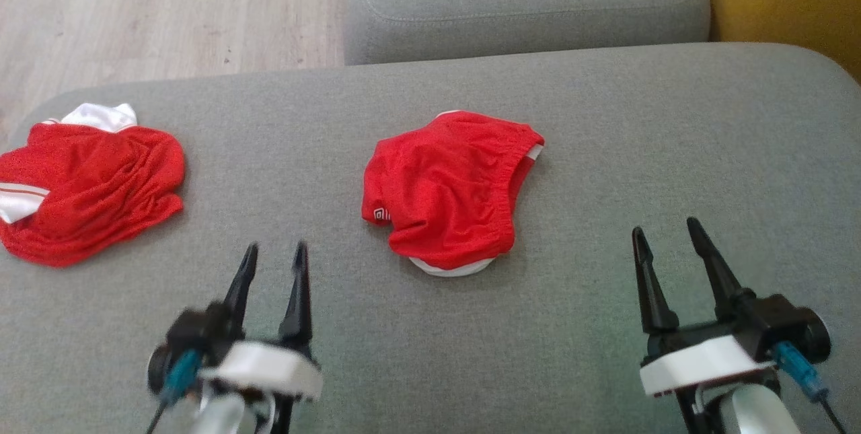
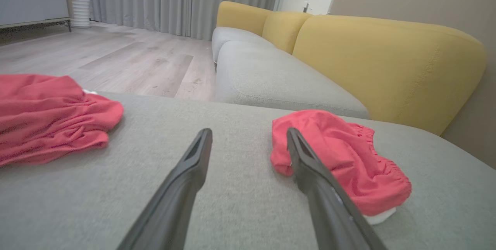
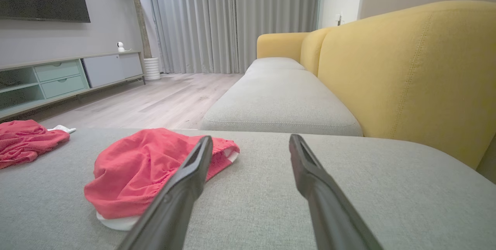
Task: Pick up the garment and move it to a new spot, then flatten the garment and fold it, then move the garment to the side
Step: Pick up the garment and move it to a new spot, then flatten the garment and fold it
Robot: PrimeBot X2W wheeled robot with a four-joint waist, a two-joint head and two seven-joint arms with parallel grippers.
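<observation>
Nearest, the left end effector (image 1: 276, 245) and right end effector (image 1: 663, 227) hang open and empty over the sofa seat (image 1: 639, 124), flanking the crumpled red shorts (image 1: 447, 188) just ahead (probably ready for a two-sided pickup); another red garment (image 1: 87, 185) lies well apart, far left

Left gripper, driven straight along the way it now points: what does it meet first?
Most likely bare grey cushion, left of the middle red garment; the left gripper's jaw nearer it might brush its edge, depth unclear.
</observation>
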